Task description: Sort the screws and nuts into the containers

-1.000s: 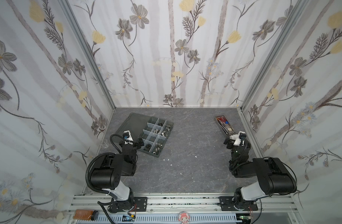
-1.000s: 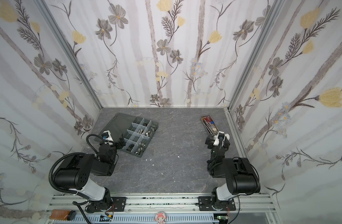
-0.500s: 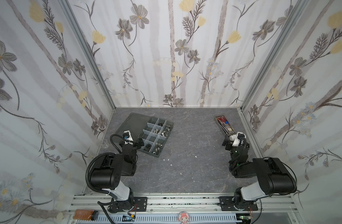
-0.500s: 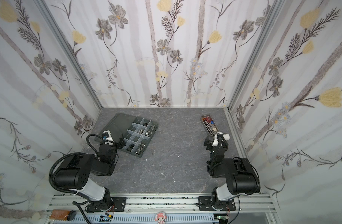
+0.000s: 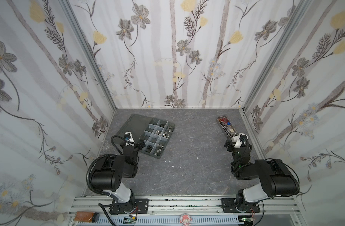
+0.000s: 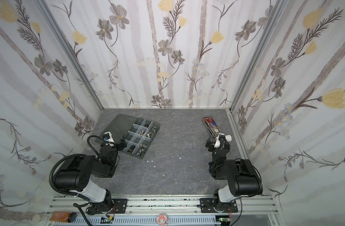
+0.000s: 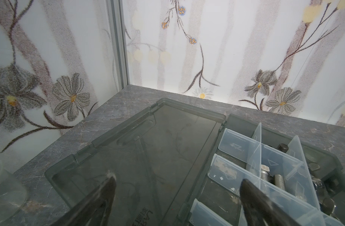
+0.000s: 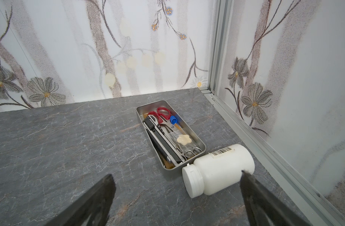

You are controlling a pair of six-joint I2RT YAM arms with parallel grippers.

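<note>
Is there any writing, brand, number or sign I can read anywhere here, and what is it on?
"LA": moulded letters on the organizer lid, seen by the left wrist camera; the rest is cut off and too faint to read.
Barcode label on the white bottle: bars only, any digits too small to read.
Clear dividers: small triangle marks, no words.
Nothing else is readable.

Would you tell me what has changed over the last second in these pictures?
The right tool has drifted slightly back toward its own base and a little leftward in both top views, with its jaws open and empty. Nothing was taken hold of or let go. The left tool, open at the organizer box, and the metal tray stayed put.
</note>
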